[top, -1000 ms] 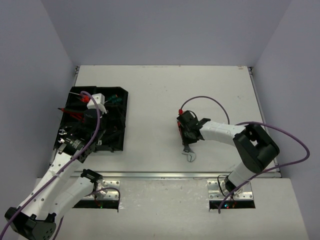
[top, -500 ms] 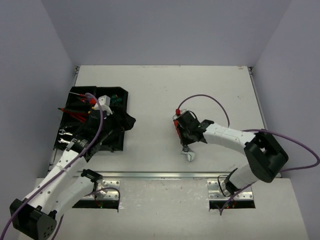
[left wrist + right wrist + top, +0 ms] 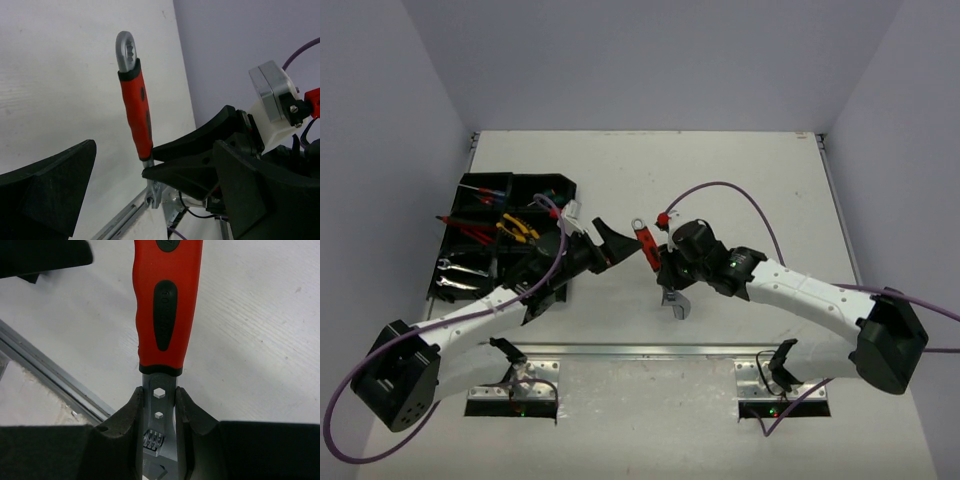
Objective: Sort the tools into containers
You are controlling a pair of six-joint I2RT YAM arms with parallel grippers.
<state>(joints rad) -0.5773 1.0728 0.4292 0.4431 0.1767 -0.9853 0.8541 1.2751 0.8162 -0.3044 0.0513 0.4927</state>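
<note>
Now right pincer (image 3: 667,275) clamps adjustable wrench (image 3: 648,245), handle aimed far-left toward wide-spread left pincer (image 3: 620,248).

One desk (image 3: 720,170) carries one black organizer tray (image 3: 535,180); in it, one yellow-handled pliers (image 3: 518,228) and two silver wrenches (image 3: 455,266) (its other tools blur past counting). One red-handled adjustable wrench (image 3: 647,243). One left end effector (image 3: 618,245), one right end effector (image 3: 159,400).

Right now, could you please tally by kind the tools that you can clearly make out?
Adjustable wrench: 1, in the right gripper
Yellow pliers: 1, in the tray
Silver wrenches: 2, in the tray
Total: 4; the tray's other tools are too small to count.
</note>
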